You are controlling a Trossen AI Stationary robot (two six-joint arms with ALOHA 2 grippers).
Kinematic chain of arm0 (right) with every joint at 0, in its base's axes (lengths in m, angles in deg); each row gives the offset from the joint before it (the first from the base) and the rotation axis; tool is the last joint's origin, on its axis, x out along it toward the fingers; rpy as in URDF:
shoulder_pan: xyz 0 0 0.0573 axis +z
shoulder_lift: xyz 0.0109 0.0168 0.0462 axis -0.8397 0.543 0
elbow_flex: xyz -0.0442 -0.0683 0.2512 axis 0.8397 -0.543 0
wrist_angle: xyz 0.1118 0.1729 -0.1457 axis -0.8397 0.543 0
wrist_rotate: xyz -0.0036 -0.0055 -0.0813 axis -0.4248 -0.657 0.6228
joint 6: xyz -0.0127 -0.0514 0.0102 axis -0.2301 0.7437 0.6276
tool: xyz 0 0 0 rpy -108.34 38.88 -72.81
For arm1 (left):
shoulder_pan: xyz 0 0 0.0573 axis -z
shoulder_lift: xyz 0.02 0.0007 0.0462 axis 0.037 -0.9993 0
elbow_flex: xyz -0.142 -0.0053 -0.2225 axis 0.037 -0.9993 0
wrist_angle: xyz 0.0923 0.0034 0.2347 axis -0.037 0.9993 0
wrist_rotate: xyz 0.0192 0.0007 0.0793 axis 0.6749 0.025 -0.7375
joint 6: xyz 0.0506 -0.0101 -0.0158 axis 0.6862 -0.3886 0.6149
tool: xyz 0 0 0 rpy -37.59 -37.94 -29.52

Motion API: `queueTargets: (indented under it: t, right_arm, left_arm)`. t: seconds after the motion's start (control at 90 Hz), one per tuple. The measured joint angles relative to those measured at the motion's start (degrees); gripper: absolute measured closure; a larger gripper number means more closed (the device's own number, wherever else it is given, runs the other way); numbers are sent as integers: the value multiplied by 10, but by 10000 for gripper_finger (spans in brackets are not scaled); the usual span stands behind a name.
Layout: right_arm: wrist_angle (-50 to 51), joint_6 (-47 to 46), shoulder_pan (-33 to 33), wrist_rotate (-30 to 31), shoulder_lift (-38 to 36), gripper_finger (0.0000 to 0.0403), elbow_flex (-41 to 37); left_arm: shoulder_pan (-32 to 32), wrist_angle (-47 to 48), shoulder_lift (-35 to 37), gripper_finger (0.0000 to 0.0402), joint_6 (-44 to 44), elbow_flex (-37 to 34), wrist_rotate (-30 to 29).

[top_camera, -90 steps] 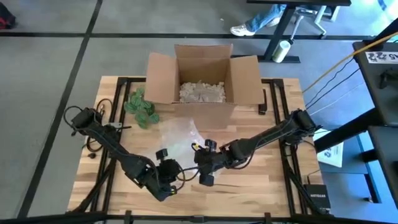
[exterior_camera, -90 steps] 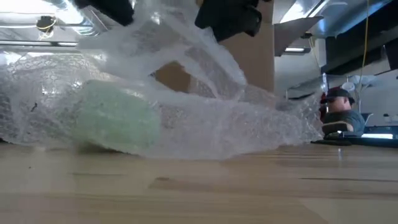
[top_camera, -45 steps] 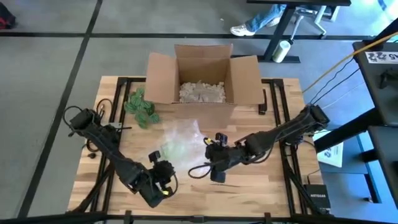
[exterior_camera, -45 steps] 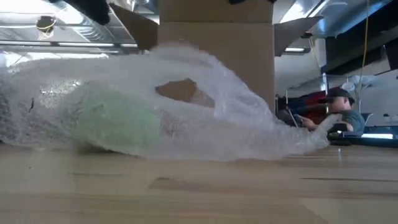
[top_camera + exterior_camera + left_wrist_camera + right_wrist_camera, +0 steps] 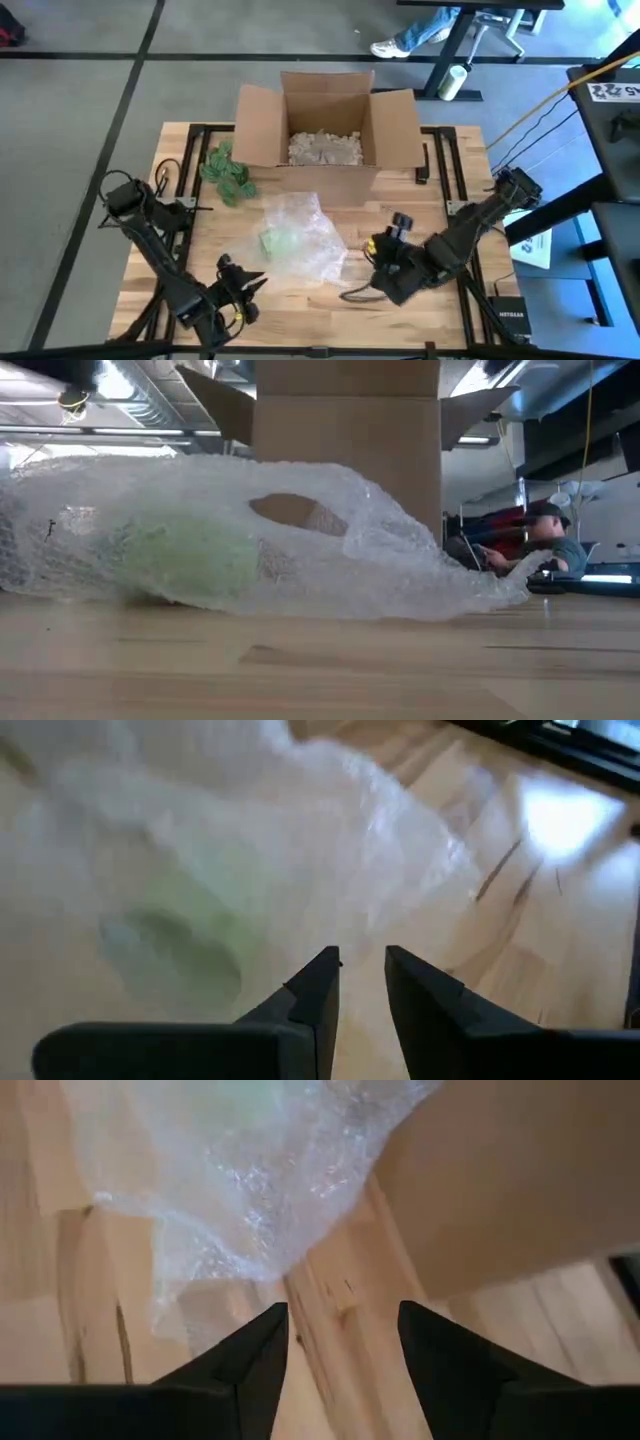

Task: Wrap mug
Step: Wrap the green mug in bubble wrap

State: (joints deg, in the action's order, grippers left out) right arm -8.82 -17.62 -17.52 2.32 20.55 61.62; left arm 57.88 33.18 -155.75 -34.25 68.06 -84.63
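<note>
A pale green mug (image 5: 275, 243) lies on its side on the wooden table, covered by a loose sheet of clear bubble wrap (image 5: 305, 235). In the low view the mug (image 5: 190, 555) shows through the wrap (image 5: 340, 550), whose edges rest on the tabletop. My left gripper (image 5: 250, 281) stands open at the wrap's near left, clear of it (image 5: 362, 958). My right gripper (image 5: 378, 243) stands open to the right of the wrap, also apart from it (image 5: 340, 1312).
An open cardboard box (image 5: 325, 125) holding packing peanuts (image 5: 325, 148) stands at the table's far middle, just behind the wrap. A green leafy thing (image 5: 228, 172) lies left of the box. A person (image 5: 550, 540) sits beyond the table's right.
Both grippers have let go of the bubble wrap they held raised. The left one has drawn back toward the table's near left, the right one toward the right edge. The wrap has dropped and now lies spread over the mug.
</note>
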Motion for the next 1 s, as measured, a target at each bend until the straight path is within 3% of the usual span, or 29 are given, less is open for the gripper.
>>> queueTargets:
  t: [0.244,0.389,0.511,0.744,1.0]
  right_arm:
    - [-5,-233,114,65,1,226,-88]
    - [-21,-381,176,72,1,226,-136]
    - [-37,-451,213,74,1,226,-156]
    - [-38,-484,236,99,1,226,-159]
    - [-47,-478,234,100,1,226,-159]
  left_arm:
    - [-1,-156,0,325,10,-85,3]
    - [0,-179,0,302,9,-107,10]
    - [-4,-175,0,274,6,-113,11]
    - [-48,-173,0,237,34,-139,11]
    - [-85,-174,1,231,56,-160,26]
